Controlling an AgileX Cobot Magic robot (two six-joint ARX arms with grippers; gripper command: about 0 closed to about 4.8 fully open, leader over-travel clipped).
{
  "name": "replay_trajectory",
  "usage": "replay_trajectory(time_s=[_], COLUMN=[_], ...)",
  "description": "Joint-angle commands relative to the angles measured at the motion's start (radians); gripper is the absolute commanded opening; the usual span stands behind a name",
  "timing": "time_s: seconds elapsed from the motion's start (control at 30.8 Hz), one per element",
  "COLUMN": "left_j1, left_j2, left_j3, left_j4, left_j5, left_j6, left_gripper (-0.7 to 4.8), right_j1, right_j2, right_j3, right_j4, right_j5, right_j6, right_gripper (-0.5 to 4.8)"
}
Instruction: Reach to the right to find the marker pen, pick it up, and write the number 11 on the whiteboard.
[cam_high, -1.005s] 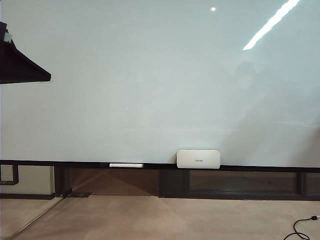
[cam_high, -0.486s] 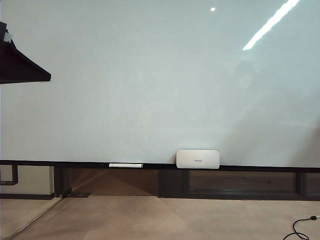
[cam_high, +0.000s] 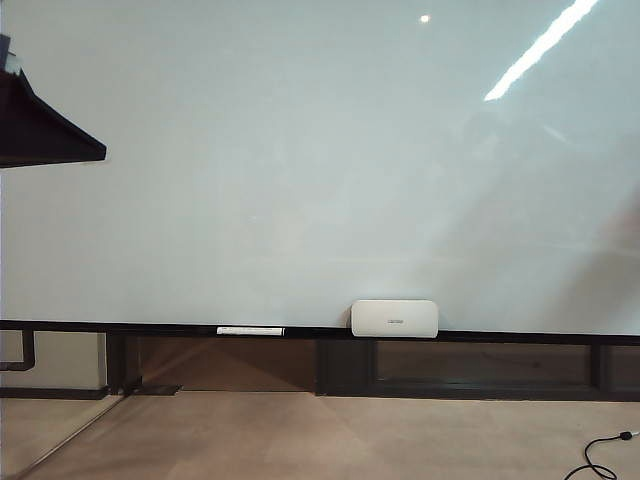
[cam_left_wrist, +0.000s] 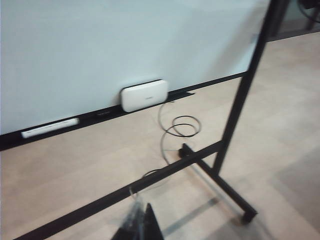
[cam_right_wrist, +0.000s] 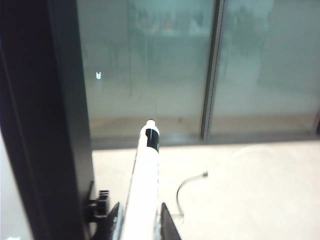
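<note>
The whiteboard (cam_high: 300, 150) fills the exterior view, pale and glossy, with a dark lower rail (cam_high: 150, 328). The number 11 is not in view on it. In the right wrist view my right gripper (cam_right_wrist: 140, 216) is shut on the marker pen (cam_right_wrist: 146, 175), a white barrel with a black band and a small tip pointing away from the wrist. It is off the board's right side, out of the exterior view. My left gripper (cam_left_wrist: 142, 222) hangs shut and empty over the floor, before the whiteboard (cam_left_wrist: 100, 45).
A small white rounded box (cam_high: 394, 318) and a white marker with a black end (cam_high: 250, 330) sit on the rail. My left gripper, a dark wedge (cam_high: 45, 135), juts in at the left edge. The board's black stand (cam_left_wrist: 235, 125) and cables (cam_left_wrist: 180, 127) are on the floor. A dark post (cam_right_wrist: 50, 125) stands beside the held pen.
The exterior view has shifted only slightly. A faint shadow has spread over the board's right side. Only my left gripper is in that view, as before.
</note>
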Motion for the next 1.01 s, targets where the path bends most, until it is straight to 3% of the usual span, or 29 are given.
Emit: replay_trajectory(time_s=[0.03,0.19,0.52,1.01], left_j1=[-0.001,-0.002,-0.003,-0.048], left_j2=[-0.002,-0.002,-0.002,-0.005], left_j3=[0.006,0.006,0.01,0.118], left_j4=[0.014,0.013,0.013,-0.089], left_j5=[0.029,0.076,0.087,0.258], left_j6=[-0.033,-0.088,-0.13,-0.17], left_gripper=[-0.06,-0.06,-0.06,-0.06], right_j1=[0.002,0.001,-0.024,-0.027], right_j2=[-0.076,-0.177,-0.288,-0.523], right_j3=[0.005,0.003,0.003,0.002], right_j4=[-0.09,-0.238,-0.383,-0.689], right_j5=[0.002,0.037,0.047,0.095], right_j6=[0.002,-0.012,-0.014,-0.015], right_gripper=[-0.05,-0.05,-0.05,-0.05])
